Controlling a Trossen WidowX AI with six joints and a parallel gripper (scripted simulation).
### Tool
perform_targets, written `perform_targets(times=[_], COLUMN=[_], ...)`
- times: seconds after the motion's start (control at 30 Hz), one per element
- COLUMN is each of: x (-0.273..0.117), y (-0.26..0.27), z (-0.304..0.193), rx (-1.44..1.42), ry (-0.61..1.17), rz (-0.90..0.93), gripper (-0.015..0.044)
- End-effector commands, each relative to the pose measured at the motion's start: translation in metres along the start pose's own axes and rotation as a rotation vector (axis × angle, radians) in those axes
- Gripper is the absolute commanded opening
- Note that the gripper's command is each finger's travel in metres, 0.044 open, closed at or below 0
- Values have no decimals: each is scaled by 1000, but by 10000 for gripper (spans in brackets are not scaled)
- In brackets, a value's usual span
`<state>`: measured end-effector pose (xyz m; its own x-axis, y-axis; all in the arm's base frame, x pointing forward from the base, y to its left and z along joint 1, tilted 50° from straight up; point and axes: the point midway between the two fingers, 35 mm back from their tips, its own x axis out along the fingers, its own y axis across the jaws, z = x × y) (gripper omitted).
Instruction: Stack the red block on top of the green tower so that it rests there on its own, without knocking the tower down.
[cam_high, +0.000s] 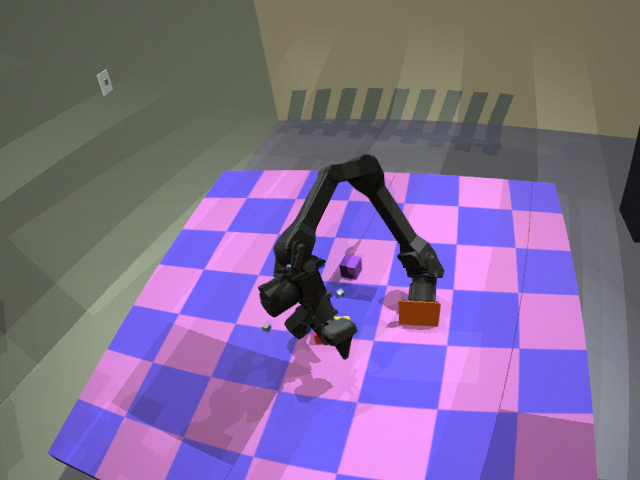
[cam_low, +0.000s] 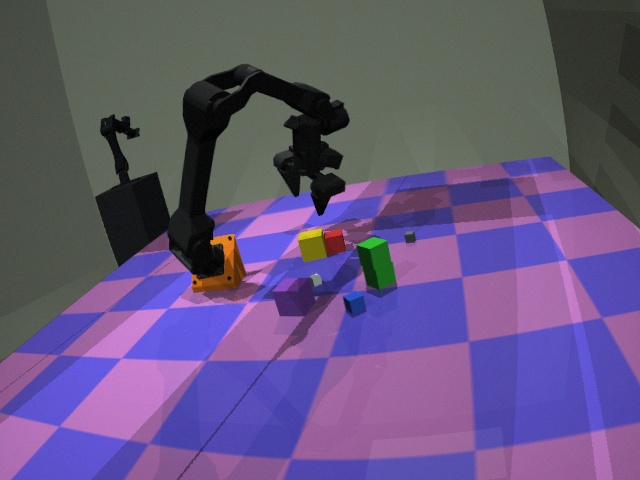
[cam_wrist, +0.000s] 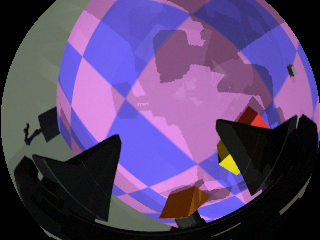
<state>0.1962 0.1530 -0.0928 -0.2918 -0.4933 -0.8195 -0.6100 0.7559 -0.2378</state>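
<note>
The arm (cam_low: 199, 155) is matte black with rounded joints, on an orange base (cam_low: 222, 266); its claw (cam_low: 309, 193) ends in two pointed black fingers.

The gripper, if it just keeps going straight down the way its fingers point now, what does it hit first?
Probably the bare worktop. The open, empty gripper hangs fingers-down above it, beside the red block. Depth is unclear, so one finger might clip the red block instead.
</note>
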Motion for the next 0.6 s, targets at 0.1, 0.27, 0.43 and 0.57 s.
perform_targets(times=[0.1, 0.27, 0.43, 0.57], x=[-30, -54, -61, -61], y=[-41, -70, -78, -79], z=[-10, -19, -22, -22], rx=[315, 543, 607, 607], ry=[-32, -91, -115, -115], rz=[-194, -343, -384, -384], gripper=[440, 440, 440, 440])
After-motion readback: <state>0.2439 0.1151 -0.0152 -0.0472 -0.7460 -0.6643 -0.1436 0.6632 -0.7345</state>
